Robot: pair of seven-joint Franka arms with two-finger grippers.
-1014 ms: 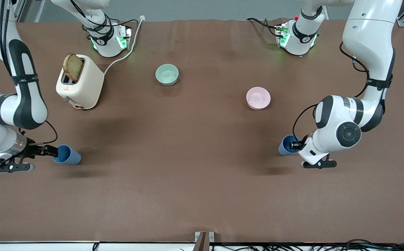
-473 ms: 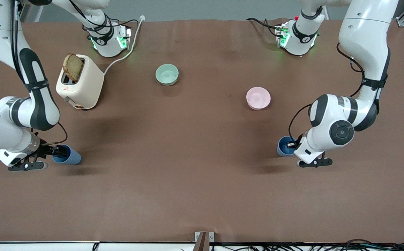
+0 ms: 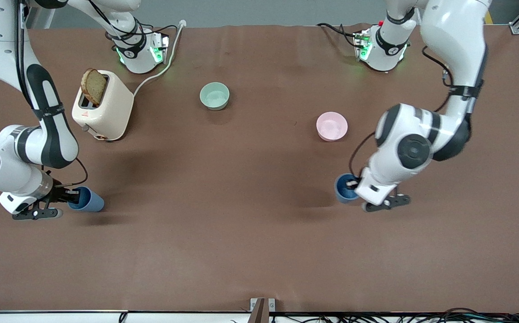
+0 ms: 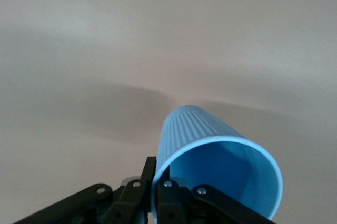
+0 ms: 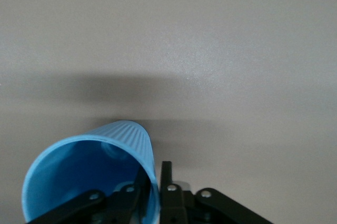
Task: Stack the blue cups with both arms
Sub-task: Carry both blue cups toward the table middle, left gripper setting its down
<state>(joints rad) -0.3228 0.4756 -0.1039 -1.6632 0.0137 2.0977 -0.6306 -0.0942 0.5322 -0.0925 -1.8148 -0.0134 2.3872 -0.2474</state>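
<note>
Two blue cups show. My right gripper (image 3: 75, 196) is closing on the rim of one blue cup (image 3: 87, 201) near the right arm's end of the table, one finger inside and one outside. In the right wrist view this cup (image 5: 87, 174) sits beside the gripper (image 5: 158, 174). My left gripper (image 3: 352, 183) is shut on the rim of the other blue cup (image 3: 344, 189) and holds it a little above the table, closer to the table's middle. In the left wrist view that cup (image 4: 221, 161) is pinched the same way by the gripper (image 4: 154, 169).
A cream toaster (image 3: 107, 112) with a slice of bread (image 3: 93, 86) stands near the right arm's base. A pale green bowl (image 3: 214, 95) and a pink bowl (image 3: 331, 126) sit farther from the camera than the cups. A small bracket (image 3: 262, 307) is at the table's front edge.
My left arm has carried its blue cup toward the middle of the table. My right arm has lowered its gripper; its cup has barely moved.
</note>
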